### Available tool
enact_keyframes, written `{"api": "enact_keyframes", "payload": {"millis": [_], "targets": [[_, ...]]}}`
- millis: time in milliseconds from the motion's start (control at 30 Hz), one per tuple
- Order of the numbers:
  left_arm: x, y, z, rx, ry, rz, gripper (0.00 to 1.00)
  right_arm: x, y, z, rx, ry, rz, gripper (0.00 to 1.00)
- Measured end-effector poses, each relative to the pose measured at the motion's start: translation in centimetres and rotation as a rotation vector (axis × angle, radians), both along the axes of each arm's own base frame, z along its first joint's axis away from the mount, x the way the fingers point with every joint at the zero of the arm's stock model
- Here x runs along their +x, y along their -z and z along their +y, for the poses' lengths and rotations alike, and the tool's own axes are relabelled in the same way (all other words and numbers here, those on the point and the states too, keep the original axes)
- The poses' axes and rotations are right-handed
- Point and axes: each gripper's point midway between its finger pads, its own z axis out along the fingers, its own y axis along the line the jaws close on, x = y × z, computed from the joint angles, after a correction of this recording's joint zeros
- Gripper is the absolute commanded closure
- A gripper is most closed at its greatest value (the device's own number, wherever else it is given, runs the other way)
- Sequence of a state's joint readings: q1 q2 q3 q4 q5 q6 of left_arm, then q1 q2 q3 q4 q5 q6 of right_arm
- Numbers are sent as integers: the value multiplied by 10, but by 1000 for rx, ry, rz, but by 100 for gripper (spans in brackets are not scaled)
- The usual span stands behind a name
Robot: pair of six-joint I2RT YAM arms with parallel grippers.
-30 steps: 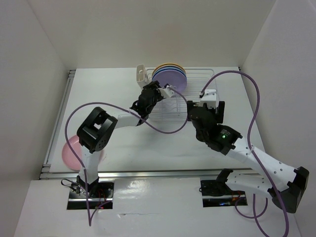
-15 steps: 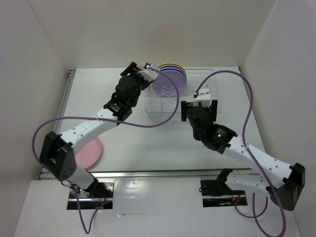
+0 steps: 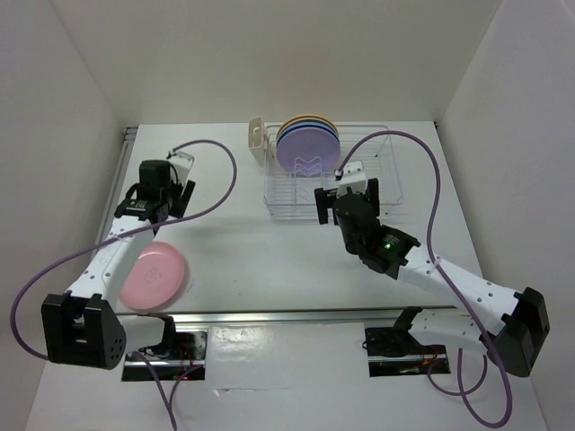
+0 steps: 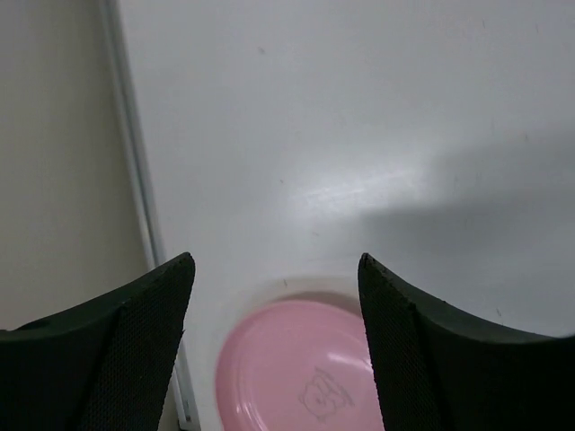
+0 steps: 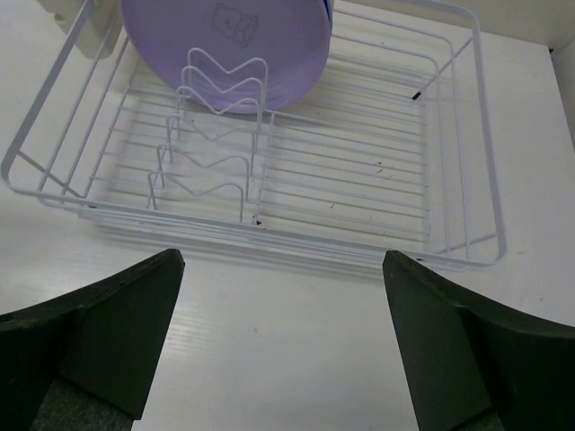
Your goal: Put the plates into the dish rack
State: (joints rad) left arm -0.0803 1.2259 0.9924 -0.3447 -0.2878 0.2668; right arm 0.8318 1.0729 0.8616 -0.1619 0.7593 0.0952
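The white wire dish rack (image 3: 377,171) stands at the back centre. Several plates stand upright in its left end, the lilac plate (image 3: 307,145) in front, with blue, cream and yellow-orange edges behind it. The pink plate (image 3: 153,274) lies flat at the table's near left. My left gripper (image 3: 148,205) is open and empty above the table, just beyond the pink plate (image 4: 296,368), which shows between its fingers (image 4: 275,262). My right gripper (image 3: 347,196) is open and empty in front of the rack (image 5: 485,162), facing the lilac plate (image 5: 225,36); its fingertips (image 5: 283,259) hover over bare table.
A small white cutlery holder (image 3: 258,139) hangs on the rack's left end. A metal rail (image 3: 112,206) runs along the table's left edge and shows in the left wrist view (image 4: 135,180). White walls close in the left, right and back.
My left arm has swung away from the rack to the left side of the table, ending near the pink plate. My right gripper has shifted slightly left in front of the rack.
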Motion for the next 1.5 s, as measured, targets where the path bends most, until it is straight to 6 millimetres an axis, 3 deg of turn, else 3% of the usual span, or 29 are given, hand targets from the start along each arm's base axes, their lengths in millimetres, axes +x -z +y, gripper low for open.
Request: {"api": "enact_keyframes", "payload": {"millis": [100, 267, 400, 633, 800, 933, 1000, 1333, 1433, 1500], "targets": [[-28, 39, -6, -20, 60, 137, 20, -3, 4, -1, -5, -12, 8, 0], [-65, 74, -12, -66, 144, 224, 17, -11, -5, -10, 14, -19, -18, 0], [-88, 88, -2, -86, 116, 258, 17, -20, -3, -15, 32, -46, -29, 0], [-98, 91, -4, -130, 68, 273, 16, -27, 8, -15, 45, -72, -12, 0], [-96, 89, 3, -131, -4, 247, 16, -27, 7, -15, 50, -71, -13, 0], [-93, 85, 30, -32, -111, 206, 18, -27, 7, -15, 52, -70, -14, 0], [-91, 84, 31, -37, -110, 205, 20, -27, 7, -15, 53, -68, -14, 0], [-60, 80, -9, -210, 74, 368, 23, -31, 11, -21, 58, -51, -1, 0], [-44, 63, -25, -286, 134, 390, 23, -32, 8, -23, 70, -45, -11, 0], [-29, 39, -38, -343, 184, 364, 24, -32, 7, -25, 72, -40, -13, 0]]}}
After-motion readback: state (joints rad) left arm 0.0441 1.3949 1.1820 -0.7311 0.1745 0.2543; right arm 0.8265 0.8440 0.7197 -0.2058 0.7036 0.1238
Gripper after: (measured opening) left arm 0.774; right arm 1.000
